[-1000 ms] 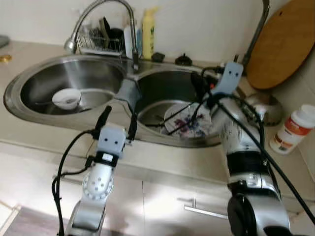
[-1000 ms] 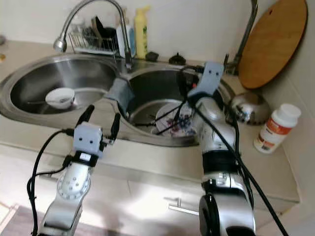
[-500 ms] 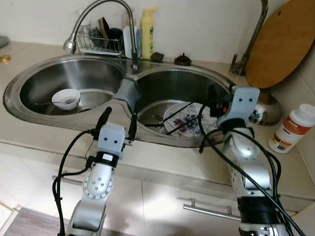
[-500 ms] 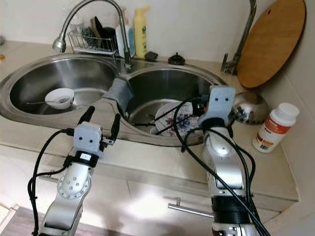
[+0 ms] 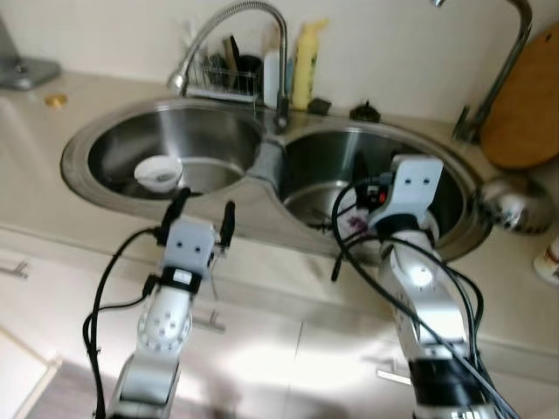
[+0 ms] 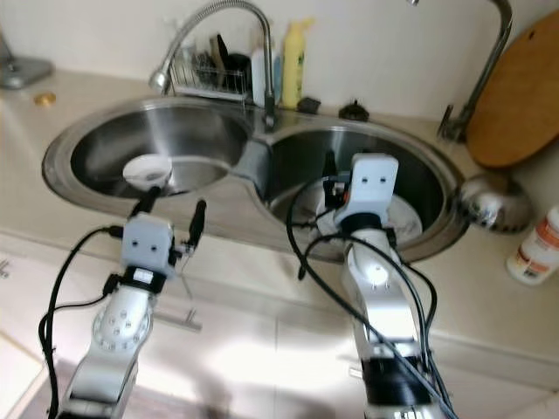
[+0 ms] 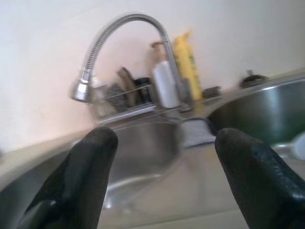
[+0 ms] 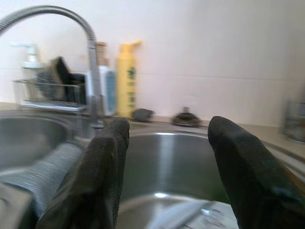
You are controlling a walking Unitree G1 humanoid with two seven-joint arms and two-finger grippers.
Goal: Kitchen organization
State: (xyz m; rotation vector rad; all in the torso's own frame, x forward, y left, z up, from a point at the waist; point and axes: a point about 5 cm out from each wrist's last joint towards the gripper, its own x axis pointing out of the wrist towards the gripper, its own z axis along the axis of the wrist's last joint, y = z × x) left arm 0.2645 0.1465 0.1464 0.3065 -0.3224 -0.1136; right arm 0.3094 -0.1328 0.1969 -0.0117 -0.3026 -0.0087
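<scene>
L gripper (image 5: 199,212): black fingers spread apart, nothing between them, held over the front rim of the stainless double-bowl sink (image 5: 262,229). Just beyond it, in the L basin, sat a small white bowl (image 5: 158,173). Past that, at the back edge, a wire caddy (image 5: 224,80) w/ brushes, a curved steel gooseneck faucet (image 5: 229,35) and a yellow dish-soap bottle (image 5: 306,54).

R gripper (image 8: 167,167): fingers also spread, empty, held above the near side of the R basin. Below/beyond it lay a white plate w/ purple floral print (image 6: 403,220), partly hidden by the wrist; black chopsticks (image 6: 303,223) lay just L of it. Grey ribbed cloth (image 5: 267,161) draped over the divider between basins. To the R of the R gripper: round wooden board (image 5: 524,109) leaning on wall, steel lid (image 5: 514,203) on counter, white pill bottle w/ orange label (image 6: 537,245) further R.
</scene>
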